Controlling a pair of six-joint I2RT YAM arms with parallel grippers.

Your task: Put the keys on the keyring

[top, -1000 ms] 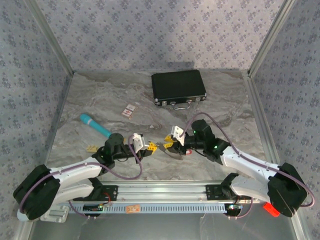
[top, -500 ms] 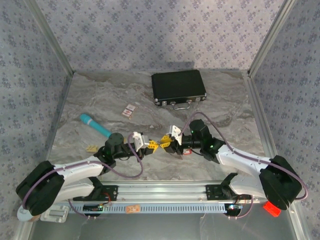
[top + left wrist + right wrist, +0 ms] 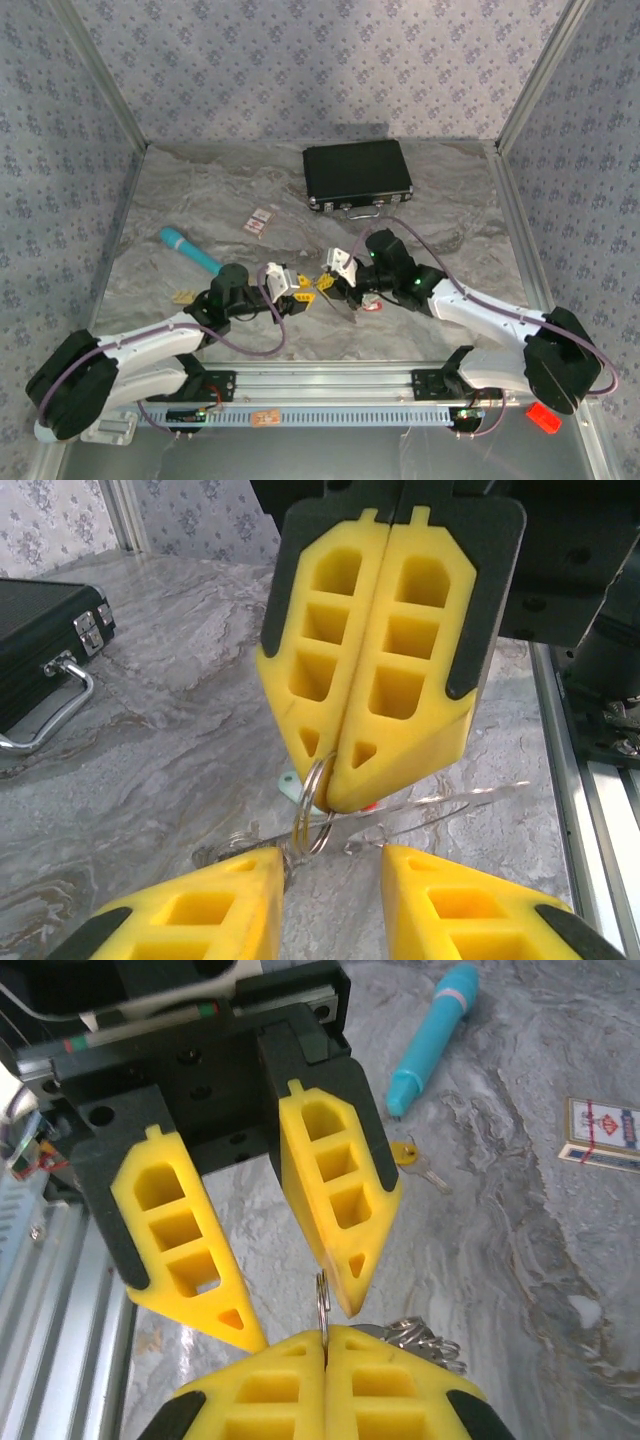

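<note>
Our right tool [image 3: 340,780] is pinched shut on the keyring [image 3: 305,830], whose loop stands edge-on between our left tool's [image 3: 333,865] parted fingers.

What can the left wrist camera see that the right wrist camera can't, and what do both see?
Left wrist: the black case, off to one side. Right wrist: the teal stick, a yellow-headed key near its tip and a small card packet. Both: the thin wire ring pinched in the shut right tool, with the left tool open facing it.
</note>
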